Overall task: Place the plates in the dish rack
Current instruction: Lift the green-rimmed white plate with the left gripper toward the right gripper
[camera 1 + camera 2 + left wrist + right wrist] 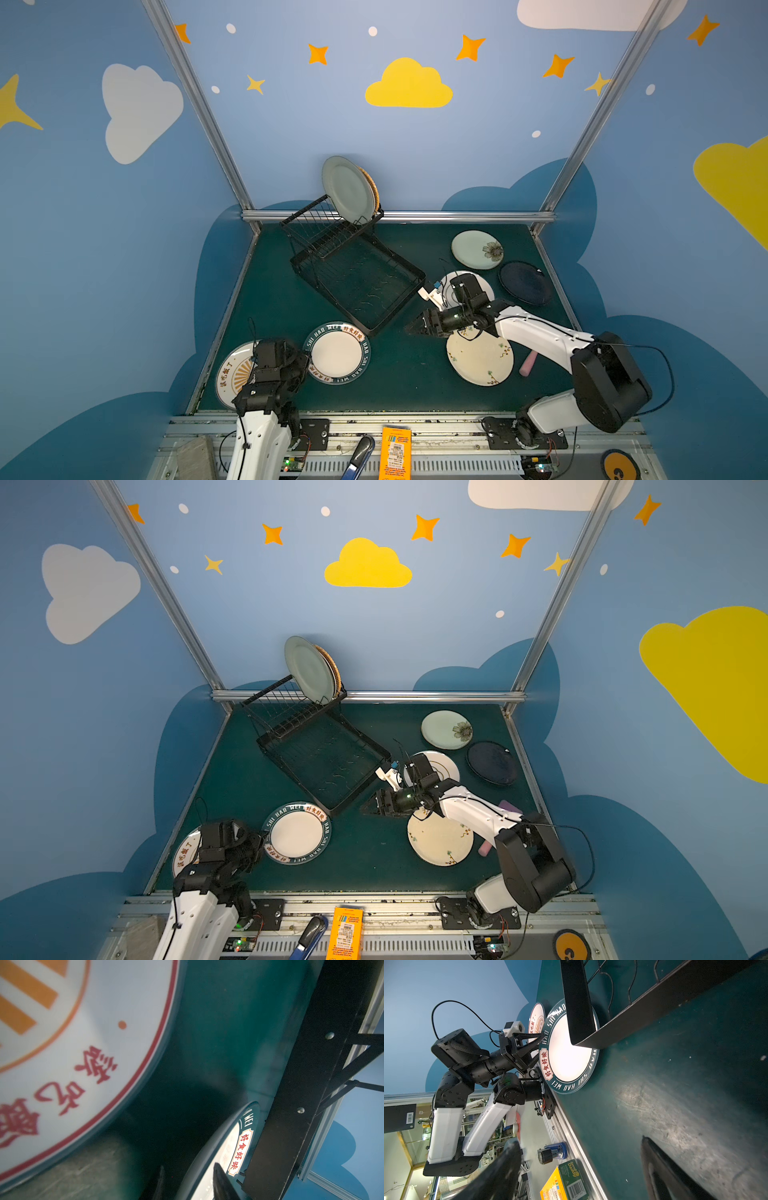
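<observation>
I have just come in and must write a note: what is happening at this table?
Plates are being loaded into a black dish rack. Two, a pale green plate and an orange woven plate, stand in it; six lie on the table. The left gripper straddles the rim of the lettered plate; whether it grips is unclear. The right gripper hangs open and empty near the rack.

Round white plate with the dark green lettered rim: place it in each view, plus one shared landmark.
Top view: lettered plate lower left of centre.
Top view: plate likewise.
Left wrist: plate beside black wire dish rack.
Right wrist: plate behind rack corner.
Landmark: the rack.
</observation>
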